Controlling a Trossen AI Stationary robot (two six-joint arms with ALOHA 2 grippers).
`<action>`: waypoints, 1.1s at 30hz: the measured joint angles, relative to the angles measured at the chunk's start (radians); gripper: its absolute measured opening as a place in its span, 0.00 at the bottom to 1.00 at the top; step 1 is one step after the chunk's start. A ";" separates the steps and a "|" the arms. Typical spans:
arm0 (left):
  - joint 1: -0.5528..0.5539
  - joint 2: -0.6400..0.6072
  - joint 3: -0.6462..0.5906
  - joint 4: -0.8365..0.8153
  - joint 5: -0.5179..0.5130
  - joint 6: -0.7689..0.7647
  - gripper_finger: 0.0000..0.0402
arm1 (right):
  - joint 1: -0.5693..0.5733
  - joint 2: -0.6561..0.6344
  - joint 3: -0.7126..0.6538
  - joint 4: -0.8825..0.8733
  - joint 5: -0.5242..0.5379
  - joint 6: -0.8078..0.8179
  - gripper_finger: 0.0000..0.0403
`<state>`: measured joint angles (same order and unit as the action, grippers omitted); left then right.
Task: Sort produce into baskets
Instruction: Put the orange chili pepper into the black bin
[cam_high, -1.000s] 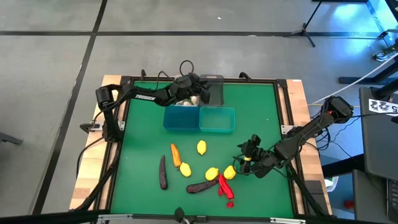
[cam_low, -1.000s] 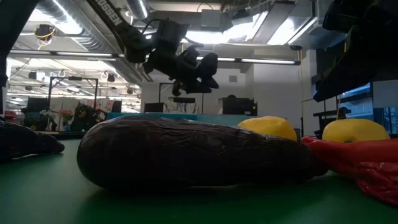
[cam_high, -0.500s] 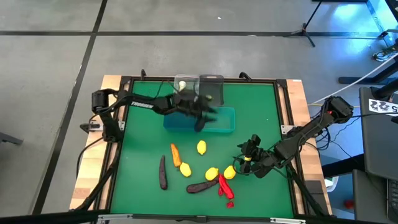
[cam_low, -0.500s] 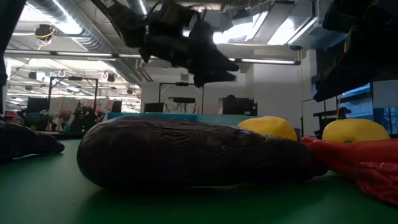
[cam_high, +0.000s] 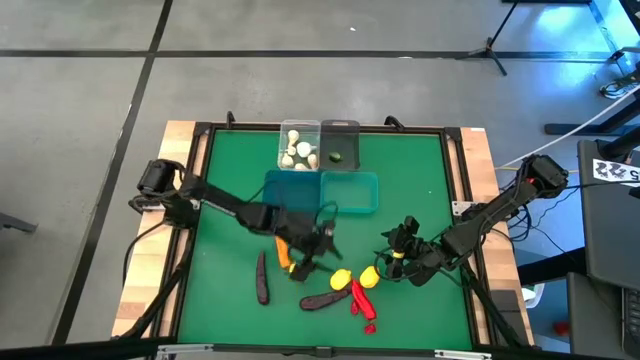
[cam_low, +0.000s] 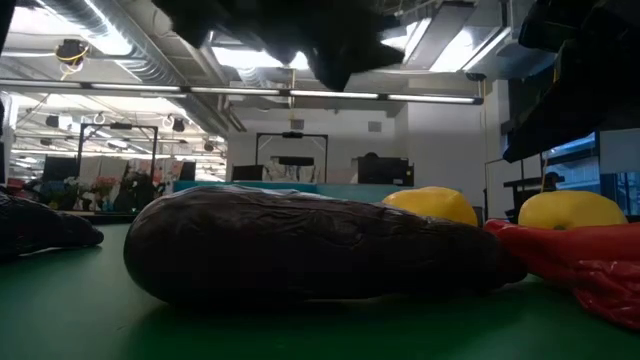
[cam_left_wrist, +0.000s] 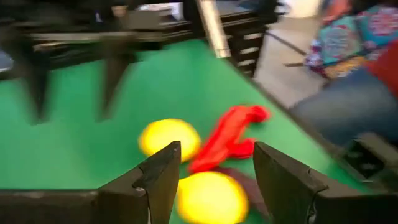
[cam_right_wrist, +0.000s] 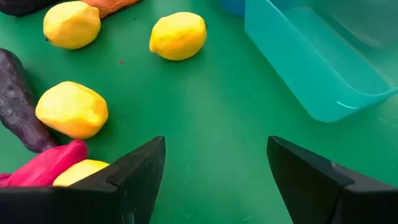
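My left gripper (cam_high: 312, 252) is open and empty, hovering over the loose produce; in its wrist view (cam_left_wrist: 214, 171) two lemons (cam_left_wrist: 168, 137) (cam_left_wrist: 210, 196) and a red chili (cam_left_wrist: 230, 132) lie below it. On the mat lie a carrot (cam_high: 282, 247), two eggplants (cam_high: 262, 278) (cam_high: 325, 299), lemons (cam_high: 341, 279) (cam_high: 369, 276) and chilies (cam_high: 360, 300). The clear bin (cam_high: 298, 133) holds garlic bulbs (cam_high: 297, 150). The dark grey bin (cam_high: 341, 133) holds a green piece (cam_high: 337, 156). My right gripper (cam_high: 395, 252) is open and empty, low at the right of the pile.
Two teal bins (cam_high: 290, 190) (cam_high: 350, 192) stand side by side in front of the clear and grey bins. In the right wrist view a teal bin (cam_right_wrist: 323, 68) lies ahead, with lemons (cam_right_wrist: 178, 35) (cam_right_wrist: 71, 109) on bare green mat. A person sits beyond the table (cam_left_wrist: 354, 74).
My left gripper has swung from over the clear bin at the far edge, across the teal bins, toward the table's near edge, and now hangs over the loose produce. The garlic in the clear bin has come into view. My right arm has kept still.
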<state>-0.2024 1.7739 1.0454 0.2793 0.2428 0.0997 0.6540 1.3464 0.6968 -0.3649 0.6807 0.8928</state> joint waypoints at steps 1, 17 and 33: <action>-0.017 0.002 0.000 0.001 -0.014 -0.031 0.49 | 0.000 0.000 0.000 0.002 0.000 0.000 0.70; -0.140 -0.050 -0.001 -0.390 -0.224 -0.452 0.49 | 0.000 0.000 0.000 0.004 0.000 0.000 0.70; -0.312 -0.305 -0.006 -1.054 -0.899 -1.515 0.49 | 0.000 0.000 0.000 0.003 0.001 0.000 0.70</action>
<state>-0.5140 1.4689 1.0391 -0.7746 -0.6560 -1.4150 0.6540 1.3464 0.6968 -0.3618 0.6815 0.8930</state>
